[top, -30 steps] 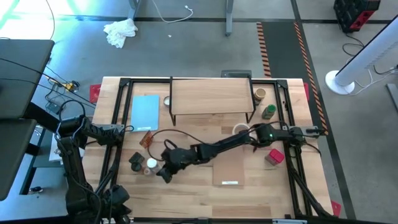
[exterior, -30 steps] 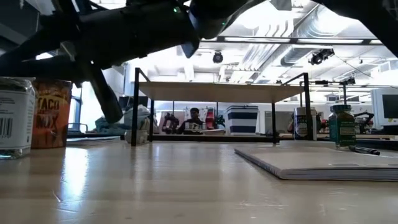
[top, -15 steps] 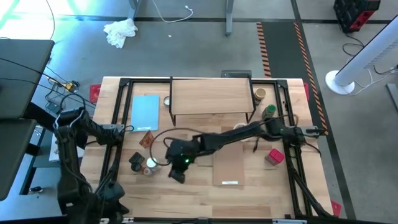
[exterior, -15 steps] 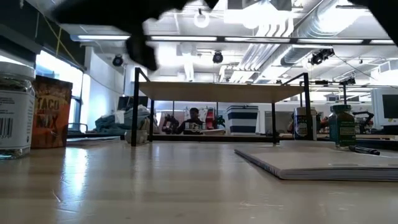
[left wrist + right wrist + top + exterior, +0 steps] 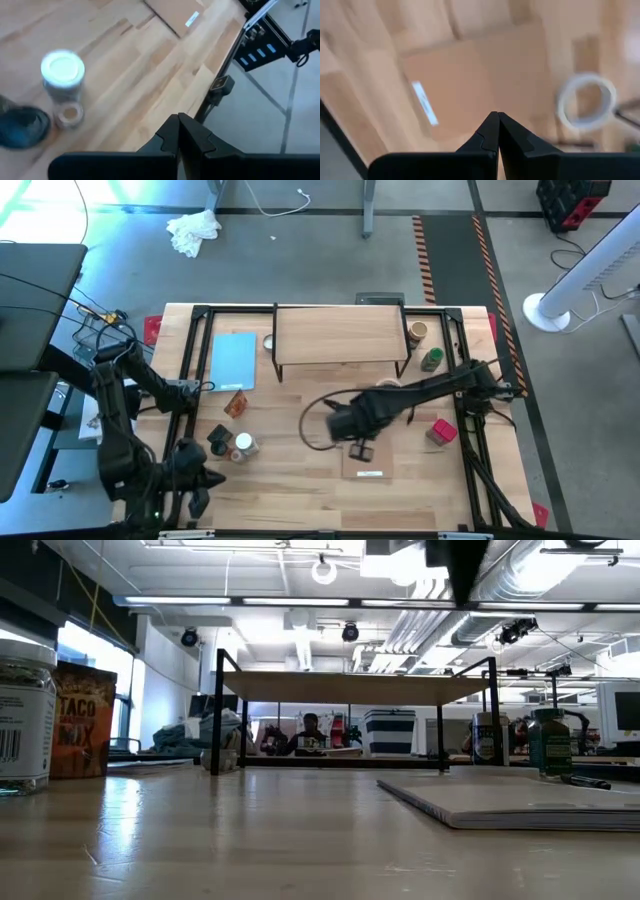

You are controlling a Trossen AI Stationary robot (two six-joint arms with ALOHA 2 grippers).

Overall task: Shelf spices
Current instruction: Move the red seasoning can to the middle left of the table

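Note:
The shelf [image 5: 340, 338] stands at the table's far side on black wire end frames. A tan-topped jar [image 5: 417, 332] and a green-topped jar [image 5: 432, 360] stand by its right end, and a red-topped one [image 5: 441, 431] stands nearer on the right. A dark-lidded jar [image 5: 219, 438], a white-lidded jar [image 5: 243, 445] and a taco mix packet [image 5: 235, 403] stand at the left. My right gripper [image 5: 360, 450] hangs shut above the thin pale board [image 5: 368, 455], pointing down, holding nothing. My left gripper [image 5: 197, 495] is shut and empty over the near left corner.
A light-blue pad [image 5: 234, 360] lies left of the shelf. A white tape ring [image 5: 585, 102] lies beyond the board, near the shelf's right end. Bare wood [image 5: 290, 490] lies between the left jars and the board. A black frame [image 5: 185, 410] borders the table's sides.
My right gripper has left the jars at the left, risen and swung toward the table's right, tipping until it points down over the thin board. My left arm has moved slightly away from the near edge and risen. Both stay shut; no jar has moved.

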